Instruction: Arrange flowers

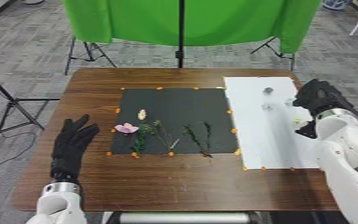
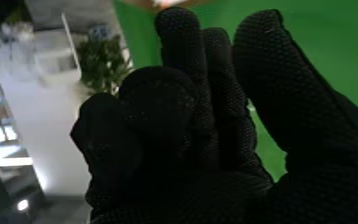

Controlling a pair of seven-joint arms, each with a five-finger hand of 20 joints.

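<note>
The right arm (image 1: 342, 145) reached in from the near right corner of the bench (image 1: 184, 187), its forearm slanting forward along the right edge. The right hand (image 1: 322, 97) was at the outer side of the white sheet (image 1: 255, 125), overlapping its edge in the head view, knuckles pointing away from the robot. In the right wrist view, the right hand (image 2: 180, 135) was open, its fingers loosely extended and fairly close together, the thumb standing apart. The left hand (image 1: 71, 145) lay left of the dark mat (image 1: 189, 107), pointing forward, fingers straight and slightly spread. On the mat were the pink flower (image 1: 127, 128), the cream bloom (image 1: 143, 114) just beyond it, leafy stems (image 1: 159, 132) beside them, and dark green sprigs (image 1: 198, 140) farther right.
</note>
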